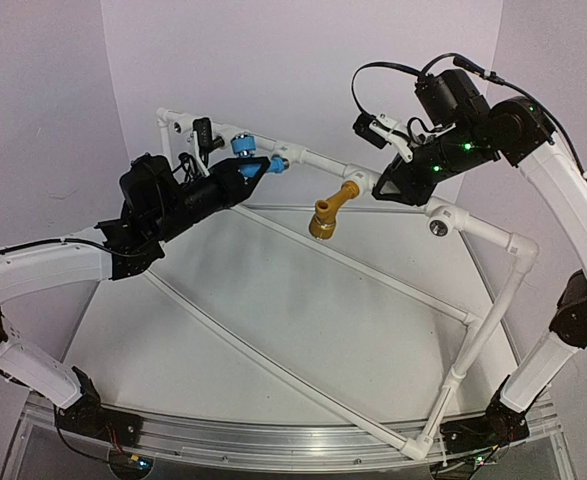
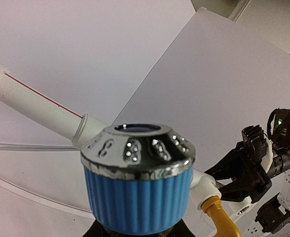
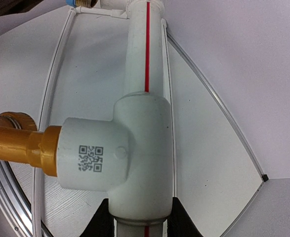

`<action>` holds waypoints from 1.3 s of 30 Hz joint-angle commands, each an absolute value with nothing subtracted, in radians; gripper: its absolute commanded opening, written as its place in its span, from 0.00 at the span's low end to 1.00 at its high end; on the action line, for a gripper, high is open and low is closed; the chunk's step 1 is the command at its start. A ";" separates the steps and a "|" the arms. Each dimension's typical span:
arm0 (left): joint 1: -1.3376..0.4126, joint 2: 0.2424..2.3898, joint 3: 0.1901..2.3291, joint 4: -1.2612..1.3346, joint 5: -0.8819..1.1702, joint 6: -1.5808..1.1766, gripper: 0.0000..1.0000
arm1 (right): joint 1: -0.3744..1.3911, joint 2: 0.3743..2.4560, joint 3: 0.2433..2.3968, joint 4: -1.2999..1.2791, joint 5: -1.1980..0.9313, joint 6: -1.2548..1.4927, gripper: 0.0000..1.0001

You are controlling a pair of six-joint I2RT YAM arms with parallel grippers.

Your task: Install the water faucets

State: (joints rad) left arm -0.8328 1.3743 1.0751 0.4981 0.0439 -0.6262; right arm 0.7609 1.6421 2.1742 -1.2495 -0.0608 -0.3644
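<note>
**Progress:** well advanced, not complete.

- **Yellow:** The mustard-yellow faucet (image 3: 16,143) is seated in the side socket of a white tee fitting (image 3: 120,163), with its collar tight against the socket mouth.
- **Black:** The black thing by the far-left run of the white pipe frame (image 1: 518,245) is the left arm's wrist camera, not a faucet.
- **Blue:** The blue faucet (image 2: 137,197) is the open item. It sits at the frame's far rail to the left of the yellow one, its threaded end at a fitting. Whether it is fully home cannot be told.
- **Grippers:** The left gripper (image 1: 263,167) has its jaws narrow, clamped on the blue faucet's body below the knob. The right gripper (image 1: 385,188) clasps the tee fitting, evidently bracing it.
- **Remaining:** One socket (image 1: 438,228) on the right stands unfilled, and no third faucet is in view.
</note>
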 commanded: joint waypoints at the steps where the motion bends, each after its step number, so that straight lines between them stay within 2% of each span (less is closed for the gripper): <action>1: -0.838 1.349 1.070 0.553 0.018 -0.586 0.00 | 0.778 1.672 2.167 -1.241 -0.103 -0.341 0.00; 11: -0.838 1.291 1.014 0.565 -0.090 -0.518 0.00 | 0.778 1.677 2.177 -1.241 -0.098 -0.327 0.00; 39: -0.838 1.415 1.062 0.702 -0.070 -0.504 0.00 | 0.778 1.688 2.189 -1.241 -0.118 -0.331 0.00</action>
